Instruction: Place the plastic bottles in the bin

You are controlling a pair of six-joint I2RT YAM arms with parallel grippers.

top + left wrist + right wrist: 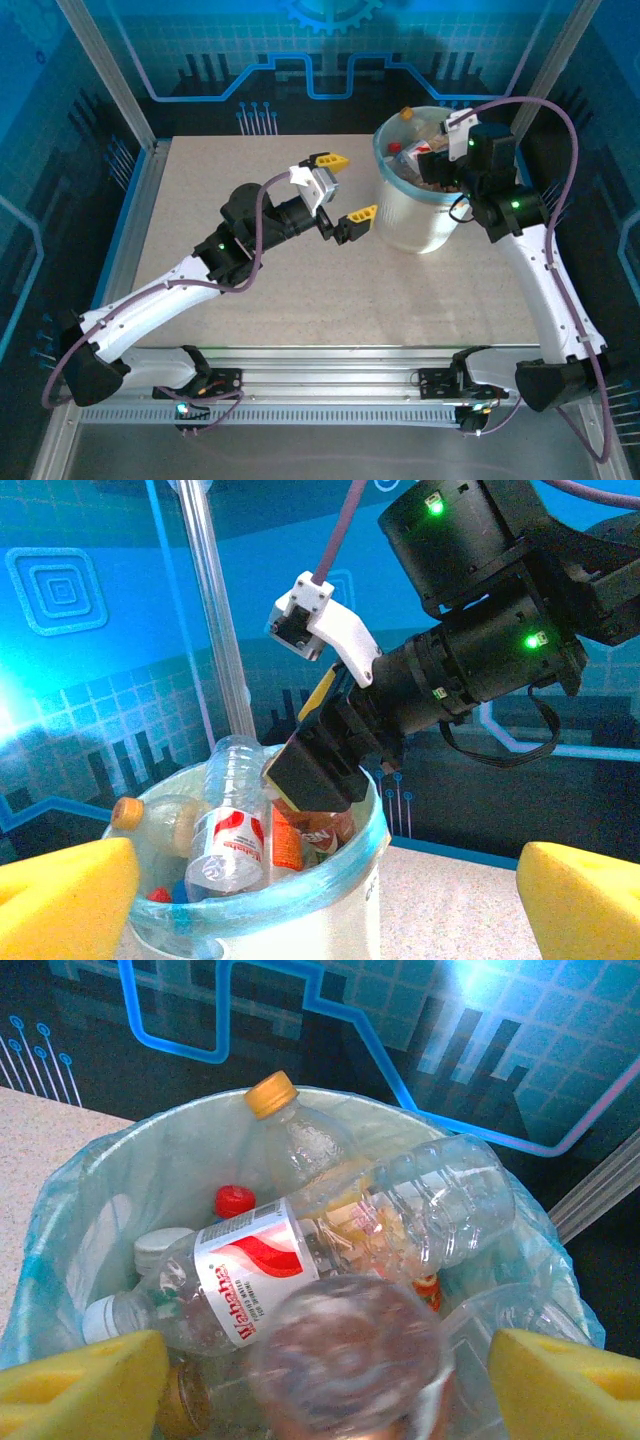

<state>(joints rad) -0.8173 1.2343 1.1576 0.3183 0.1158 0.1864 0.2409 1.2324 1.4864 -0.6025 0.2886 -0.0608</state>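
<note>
Reaching over the bin (410,225), the right gripper (320,1380) stands released, a blurred bottle (345,1345) loose between its jaws; the left gripper (346,186) hovers open beside the bin.

Beige speckled table (300,300), blue trim on its left edge, slotted aluminium rail (330,385) along the near edge. Wall panels (320,60) on the far, left and right sides are dark blue with glowing cyan circuit-trace and gear graphics. Silver frame posts (108,70) rise at both far corners; the light is cool blue.
</note>
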